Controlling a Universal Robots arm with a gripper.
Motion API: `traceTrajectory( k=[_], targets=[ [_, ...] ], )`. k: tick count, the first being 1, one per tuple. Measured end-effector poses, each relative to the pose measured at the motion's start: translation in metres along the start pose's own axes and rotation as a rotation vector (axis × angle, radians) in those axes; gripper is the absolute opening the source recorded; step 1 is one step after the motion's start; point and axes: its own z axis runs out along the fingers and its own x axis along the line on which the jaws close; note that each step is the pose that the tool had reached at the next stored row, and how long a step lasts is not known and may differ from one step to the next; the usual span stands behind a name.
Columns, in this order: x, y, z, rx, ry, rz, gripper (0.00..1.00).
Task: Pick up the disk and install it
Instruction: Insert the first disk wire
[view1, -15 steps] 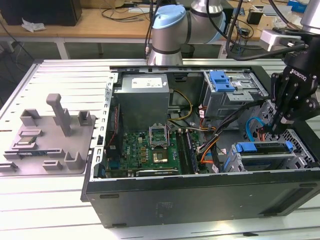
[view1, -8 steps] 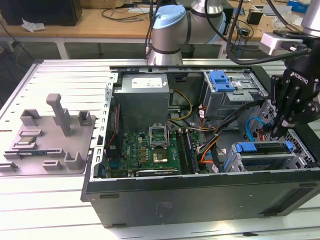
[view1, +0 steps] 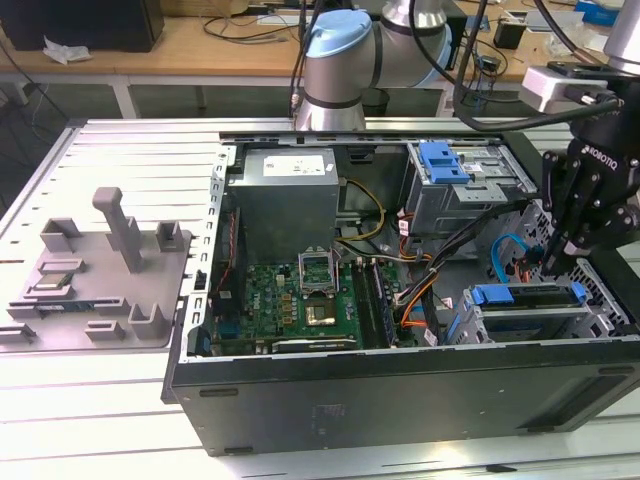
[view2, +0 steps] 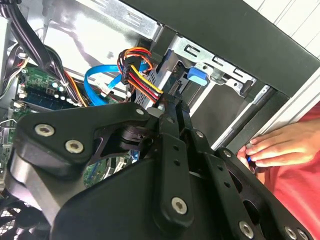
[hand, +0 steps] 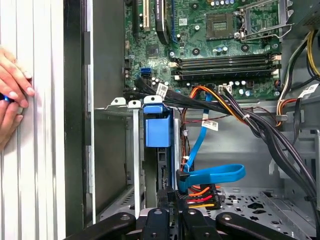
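Note:
The disk sits in the lower drive cage at the front corner of the open computer case, on the exterior view's right, with blue carrier ends on both sides. Its blue tab shows edge-on between the cage's metal walls, and again in the second wrist view as the blue tab. My gripper hangs just above the disk's end nearest the case wall. The black fingers are drawn together with something thin between them, and the fingertips point at the cage.
A blue data cable and an orange-yellow power plug lie beside the cage. A second cage holding a blue bracket stands further back. A person's hands rest on the table beside the case. A grey fixture lies on the table.

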Motion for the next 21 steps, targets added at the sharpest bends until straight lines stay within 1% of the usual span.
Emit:
traceTrajectory(
  k=[2, 4, 11, 12, 14, 15, 16, 17, 19, 21],
  targets=[
    [0.0026, -0.0001, 0.0005, -0.0004, -0.0173, -0.001, 0.16],
    [0.0057, -0.0002, 0.0011, -0.0008, -0.0309, -0.001, 0.16],
    [0.0145, 0.0008, 0.0017, 0.0002, -0.0608, -0.002, 0.16],
    [0.0156, 0.0012, 0.0019, 0.0007, -0.0665, -0.002, 0.16],
    [0.0180, 0.0019, 0.0022, 0.0021, -0.0812, -0.002, 0.16],
    [0.0191, 0.0019, 0.0025, 0.0026, -0.0905, -0.003, 0.16],
    [0.0198, 0.0019, 0.0026, 0.0027, -0.0962, -0.003, 0.16],
    [0.0204, 0.0018, 0.0026, 0.0027, -0.0994, -0.003, 0.16],
    [0.0212, 0.0019, 0.0028, 0.0026, -0.1031, -0.003, 0.16],
    [0.0216, 0.0019, 0.0028, 0.0026, -0.1052, -0.003, 0.16]
  ],
)
